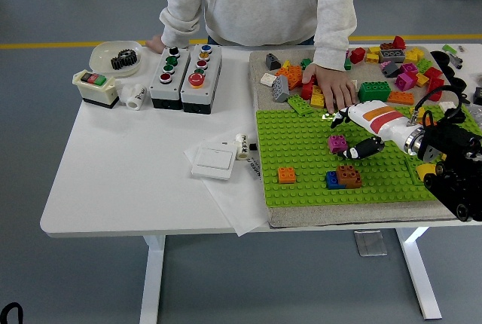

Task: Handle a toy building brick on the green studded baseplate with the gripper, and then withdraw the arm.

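Note:
The green studded baseplate (301,151) lies on a grey mat at the table's right. On it stand a magenta brick (336,143), an orange brick (286,175) and a blue brick joined to a brown one (343,177). My right hand (343,135), white with an orange stripe and black fingertips, reaches in from the right over the plate. Its fingers are spread, one above the magenta brick and the thumb (360,148) just to its right, holding nothing. The left arm is out of view.
A person stands at the far side, one hand (331,87) resting on the loose brick pile (399,68) behind the plate, the other (156,44) near a bowl. Button boxes (184,75), a white switch (214,163) and paper lie to the left.

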Robot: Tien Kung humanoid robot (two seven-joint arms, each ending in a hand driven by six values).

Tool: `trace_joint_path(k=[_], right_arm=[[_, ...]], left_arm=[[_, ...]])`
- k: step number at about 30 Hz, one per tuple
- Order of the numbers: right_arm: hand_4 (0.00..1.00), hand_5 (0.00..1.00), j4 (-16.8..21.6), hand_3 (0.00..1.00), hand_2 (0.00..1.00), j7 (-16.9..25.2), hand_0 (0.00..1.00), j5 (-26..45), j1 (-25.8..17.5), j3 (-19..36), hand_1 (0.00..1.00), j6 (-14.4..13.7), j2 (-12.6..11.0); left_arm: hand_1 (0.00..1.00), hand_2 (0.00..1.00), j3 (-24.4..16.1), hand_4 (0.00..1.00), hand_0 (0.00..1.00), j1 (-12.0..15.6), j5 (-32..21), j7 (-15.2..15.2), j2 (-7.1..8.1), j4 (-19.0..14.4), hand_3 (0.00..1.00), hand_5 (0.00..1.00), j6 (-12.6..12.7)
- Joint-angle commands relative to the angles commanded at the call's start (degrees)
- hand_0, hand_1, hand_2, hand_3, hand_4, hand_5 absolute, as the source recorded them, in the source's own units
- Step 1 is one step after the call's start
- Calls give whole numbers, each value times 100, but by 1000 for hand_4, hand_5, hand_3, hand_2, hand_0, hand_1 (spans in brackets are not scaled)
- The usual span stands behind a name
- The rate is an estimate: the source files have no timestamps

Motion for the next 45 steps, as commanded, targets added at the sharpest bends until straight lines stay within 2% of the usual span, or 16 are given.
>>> trace_joint_path(k=[2, 3, 8, 9, 14, 15, 26, 32, 45], right_arm=[[871, 371, -26, 601, 647, 0, 700, 12, 5, -14, 623, 13, 12], [834, 467, -41, 574, 633, -2, 693, 24, 6, -30, 615, 25, 18], [834, 467, -107, 574, 633, -5, 693, 86, -7, -76, 615, 58, 46], [827, 538, -114, 565, 638, -5, 690, 92, -9, -79, 608, 62, 48], [827, 538, -126, 565, 638, 1, 690, 121, -17, -101, 608, 69, 46], [814, 571, -134, 562, 629, -1, 688, 118, -21, -109, 603, 69, 50], [808, 587, -209, 566, 632, -3, 683, 135, -85, -195, 603, 34, 81], [810, 584, -202, 566, 630, 44, 681, 170, -100, -190, 602, -77, 79], [773, 609, -256, 537, 589, 52, 645, 186, -91, -212, 564, -183, 45]], left_arm=[[729, 743, 1, 661, 737, -4, 1, 1, 1, -1, 597, 598, 0], [729, 741, 1, 661, 736, -6, 2, 3, 1, -2, 596, 598, 0], [729, 741, 7, 661, 736, -12, 0, 7, 2, -5, 596, 598, 1], [729, 742, 7, 661, 737, -12, 0, 7, 2, -5, 597, 597, 1], [729, 742, -2, 661, 737, -12, 20, 8, 2, -6, 597, 597, 1], [730, 741, -8, 661, 738, -9, 29, 11, 2, -6, 597, 597, 0], [730, 742, -31, 661, 738, 12, 80, 30, 1, -15, 597, 597, -20], [731, 744, -50, 660, 739, 22, 117, 37, 1, -19, 597, 597, -30], [731, 744, -26, 661, 738, -20, 98, 27, -1, -19, 596, 597, -9]])
